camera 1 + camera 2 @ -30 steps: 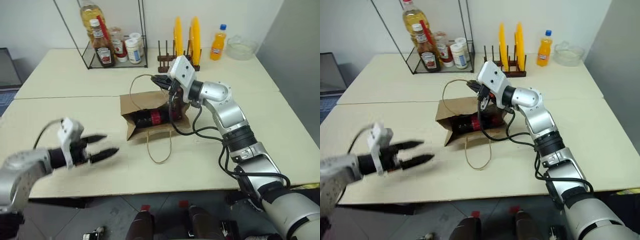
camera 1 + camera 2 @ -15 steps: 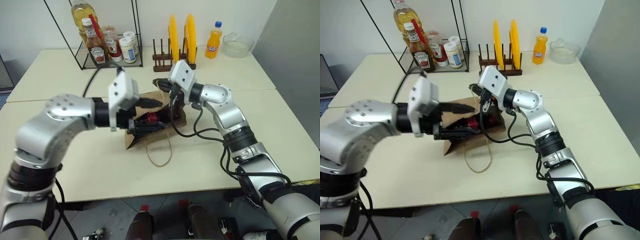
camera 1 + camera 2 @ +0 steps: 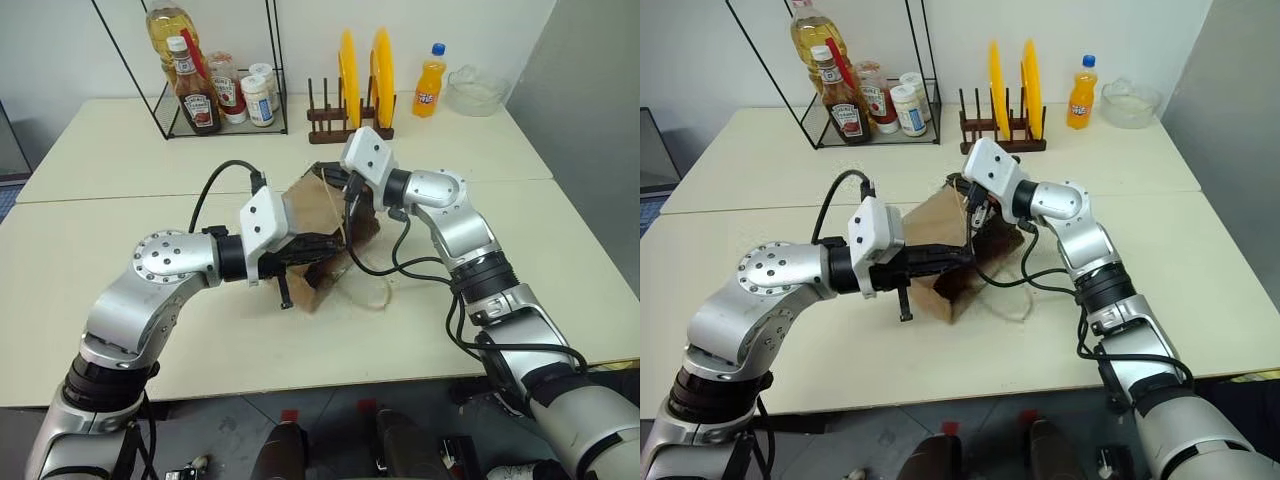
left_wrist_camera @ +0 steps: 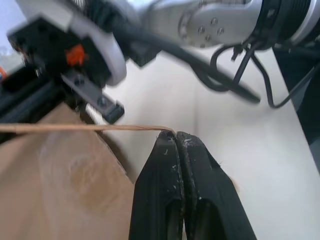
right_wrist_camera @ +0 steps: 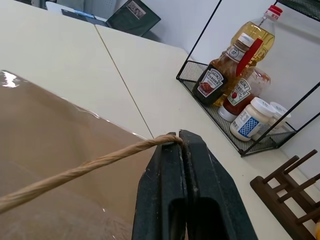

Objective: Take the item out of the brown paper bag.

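Both claws now pinch the same cord handle: left claw (image 4: pixel 176 145) has swung in and shut on it, right claw (image 5: pixel 179 142) clamped on it too, tilting the brown paper bag (image 3: pixel 312 215) on the worktop (image 3: pixel 200 330), bottle still unextracted.

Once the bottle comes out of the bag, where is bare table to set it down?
Bare patches: the near table edge right of the brown paper bag, and the far-left tabletop before the black wire rack. Crowded: the back edge, with the rack, wooden plate stand and orange soda bottle.
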You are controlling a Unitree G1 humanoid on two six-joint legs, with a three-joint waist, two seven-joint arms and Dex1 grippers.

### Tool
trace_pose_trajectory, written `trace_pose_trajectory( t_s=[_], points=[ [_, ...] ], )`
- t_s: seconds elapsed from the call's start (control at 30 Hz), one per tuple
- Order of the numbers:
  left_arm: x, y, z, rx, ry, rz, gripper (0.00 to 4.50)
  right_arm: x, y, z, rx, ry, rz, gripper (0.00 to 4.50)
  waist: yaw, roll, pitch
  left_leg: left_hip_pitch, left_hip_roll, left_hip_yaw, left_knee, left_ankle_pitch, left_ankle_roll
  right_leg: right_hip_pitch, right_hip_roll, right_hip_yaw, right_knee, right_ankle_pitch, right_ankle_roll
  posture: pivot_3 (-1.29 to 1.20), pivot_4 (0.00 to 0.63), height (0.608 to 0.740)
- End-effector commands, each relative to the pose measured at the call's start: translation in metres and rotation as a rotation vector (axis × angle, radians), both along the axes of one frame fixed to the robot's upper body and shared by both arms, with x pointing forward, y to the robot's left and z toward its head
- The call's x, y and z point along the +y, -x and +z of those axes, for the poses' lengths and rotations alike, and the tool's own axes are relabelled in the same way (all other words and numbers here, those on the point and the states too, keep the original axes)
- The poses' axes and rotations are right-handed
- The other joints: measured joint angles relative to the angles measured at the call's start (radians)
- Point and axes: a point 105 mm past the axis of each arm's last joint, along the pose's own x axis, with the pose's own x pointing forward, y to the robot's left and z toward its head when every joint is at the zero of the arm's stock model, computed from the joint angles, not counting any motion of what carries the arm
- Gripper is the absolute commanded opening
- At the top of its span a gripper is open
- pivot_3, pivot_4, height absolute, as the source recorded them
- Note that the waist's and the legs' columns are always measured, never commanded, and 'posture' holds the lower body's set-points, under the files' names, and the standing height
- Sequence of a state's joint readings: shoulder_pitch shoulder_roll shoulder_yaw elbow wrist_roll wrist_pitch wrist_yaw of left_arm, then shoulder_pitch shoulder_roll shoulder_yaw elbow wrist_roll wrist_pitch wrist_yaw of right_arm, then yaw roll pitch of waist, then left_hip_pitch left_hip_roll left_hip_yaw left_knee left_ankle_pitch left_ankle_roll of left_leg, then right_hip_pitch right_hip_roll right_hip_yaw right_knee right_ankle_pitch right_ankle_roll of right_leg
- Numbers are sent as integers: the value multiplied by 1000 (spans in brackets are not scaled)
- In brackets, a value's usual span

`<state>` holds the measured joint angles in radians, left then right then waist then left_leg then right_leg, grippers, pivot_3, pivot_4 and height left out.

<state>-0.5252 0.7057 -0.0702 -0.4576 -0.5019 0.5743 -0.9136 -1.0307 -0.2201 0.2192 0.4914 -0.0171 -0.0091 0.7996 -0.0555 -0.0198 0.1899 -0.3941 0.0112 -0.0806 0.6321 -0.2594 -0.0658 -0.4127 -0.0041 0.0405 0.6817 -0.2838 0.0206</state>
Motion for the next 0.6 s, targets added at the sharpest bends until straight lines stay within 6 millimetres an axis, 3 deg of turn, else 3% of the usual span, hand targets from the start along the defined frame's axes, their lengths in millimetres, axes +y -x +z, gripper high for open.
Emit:
trace_pose_trajectory(
  t_s=[0.03,0.37,0.6],
  points=[
    [3,7,20,0,33,-54,33,0,2,21,-62,-44,-5,0,-1,0,0,0,0,0,0,0,0,0,0,0,0,0,0,0,150,740],
    [38,-1,46,76,100,46,33,0,1,22,-62,-47,-5,0,-2,0,0,-1,0,-1,2,0,0,0,1,-1,1,0,0,0,150,740],
    [81,-11,65,190,265,208,33,2,-1,21,-60,-48,-4,0,-3,0,0,0,1,-1,5,0,0,0,1,-1,4,0,0,0,150,740]
  ],
)
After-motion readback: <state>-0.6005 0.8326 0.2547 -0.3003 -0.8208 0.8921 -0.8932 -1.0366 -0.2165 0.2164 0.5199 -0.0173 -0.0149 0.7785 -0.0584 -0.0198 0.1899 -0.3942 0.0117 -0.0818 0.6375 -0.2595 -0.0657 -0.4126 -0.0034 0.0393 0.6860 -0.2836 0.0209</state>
